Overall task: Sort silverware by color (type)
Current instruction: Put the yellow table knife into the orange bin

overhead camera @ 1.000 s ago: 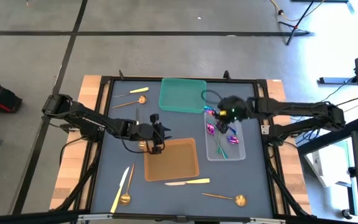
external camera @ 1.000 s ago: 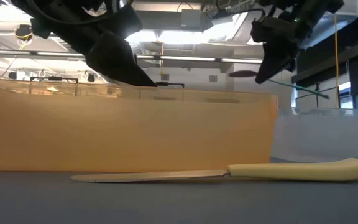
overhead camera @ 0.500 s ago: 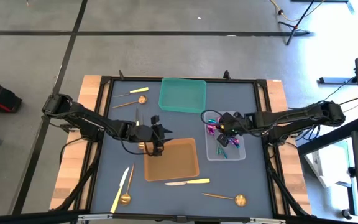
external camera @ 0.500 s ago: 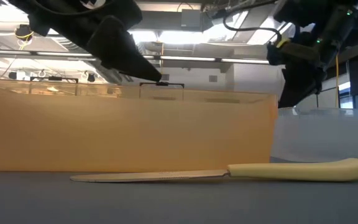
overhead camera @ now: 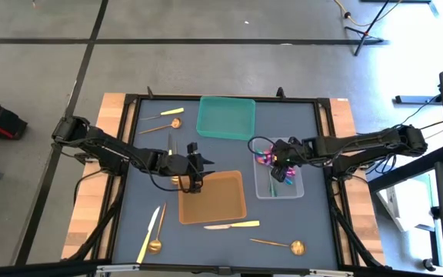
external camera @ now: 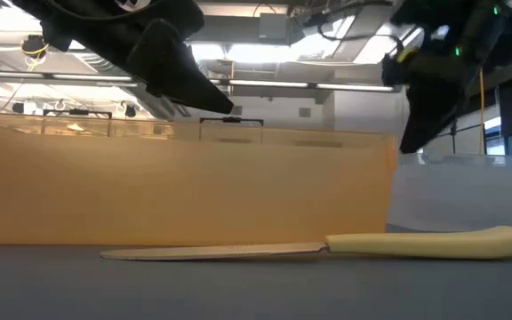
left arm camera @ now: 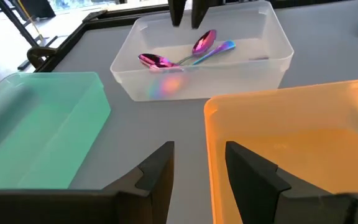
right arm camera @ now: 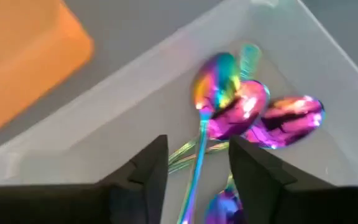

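Note:
My right gripper [overhead camera: 278, 175] points down into the clear tray [overhead camera: 294, 191], open. A blurred iridescent purple spoon [right arm camera: 216, 87] lies between its fingers [right arm camera: 151, 165], over two more spoons [right arm camera: 272, 121] on the tray floor. My left gripper [overhead camera: 196, 178] is open above the far wall [left arm camera: 207, 143] of the orange tray [overhead camera: 212, 198], one finger on each side, touching nothing. Yellow-handled knives [overhead camera: 233, 225] [overhead camera: 148, 231] and gold spoons [overhead camera: 174, 123] [overhead camera: 294, 247] lie on the table. My right gripper's fingers stand apart, coming from above at a slant. The teal handle [right arm camera: 194, 168] of the iridescent spoon runs between them. I cannot tell whether either finger touches it.
A green tray [overhead camera: 225, 117] sits at the far middle of the table. A knife [external camera: 327, 246] lies along the near side of the orange tray [external camera: 185, 187]. Another gold spoon [overhead camera: 158, 245] lies near the front left. Bare table shows between the trays.
My right gripper has come down and toward the near edge, from above the clear tray's far end to above its middle. The iridescent spoon it carried has gone down with it. My left gripper has stayed over the orange tray's far wall.

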You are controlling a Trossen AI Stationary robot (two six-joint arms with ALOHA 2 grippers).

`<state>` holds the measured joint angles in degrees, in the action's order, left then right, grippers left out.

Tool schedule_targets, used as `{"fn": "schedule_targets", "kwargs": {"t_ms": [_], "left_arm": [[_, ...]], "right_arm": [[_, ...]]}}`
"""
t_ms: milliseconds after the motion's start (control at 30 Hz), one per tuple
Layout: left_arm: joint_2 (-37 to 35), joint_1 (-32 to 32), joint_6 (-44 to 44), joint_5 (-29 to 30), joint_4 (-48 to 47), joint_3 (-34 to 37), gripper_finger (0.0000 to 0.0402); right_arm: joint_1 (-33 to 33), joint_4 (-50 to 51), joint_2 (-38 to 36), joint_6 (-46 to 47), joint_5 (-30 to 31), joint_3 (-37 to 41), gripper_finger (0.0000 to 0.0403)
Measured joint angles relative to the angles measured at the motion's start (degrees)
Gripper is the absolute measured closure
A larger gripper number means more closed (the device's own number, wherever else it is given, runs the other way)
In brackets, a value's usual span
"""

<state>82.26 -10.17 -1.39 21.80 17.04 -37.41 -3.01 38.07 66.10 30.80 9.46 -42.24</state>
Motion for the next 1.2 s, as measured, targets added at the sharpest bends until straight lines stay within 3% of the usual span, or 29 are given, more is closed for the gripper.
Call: {"fn": "schedule_targets", "kwargs": {"t_ms": [133, 233, 433, 700, 933, 1200], "left_arm": [[0.0, 0.0, 0.0, -0.9, 0.8, 0.0, 0.0263], [0.0, 0.0, -0.1, -2.6, 0.7, 0.0, 0.0263], [0.0, -0.1, -0.1, -3.3, 1.2, 0.0, 0.0263], [0.0, -0.1, 0.0, -3.3, 3.6, 0.0, 0.0263], [0.0, -0.1, 0.0, -3.3, 3.6, 0.0, 0.0263], [0.0, -0.1, 0.0, -3.3, 3.6, 0.0, 0.0263]], "right_arm": [[-3.2, 2.5, -0.4, -1.1, -0.5, -5.6, 0.0218], [-7.2, -1.3, -0.4, -3.1, 0.5, -7.4, 0.021], [-16.4, -15.8, 0.3, -4.3, 0.5, -4.7, 0.021], [-26.6, -23.2, 7.8, -4.3, 4.8, -2.7, 0.021], [-29.8, -30.5, 17.1, -5.3, 4.9, -2.6, 0.021], [-30.2, -36.9, 25.1, -5.6, -1.1, -2.6, 0.021]]}}
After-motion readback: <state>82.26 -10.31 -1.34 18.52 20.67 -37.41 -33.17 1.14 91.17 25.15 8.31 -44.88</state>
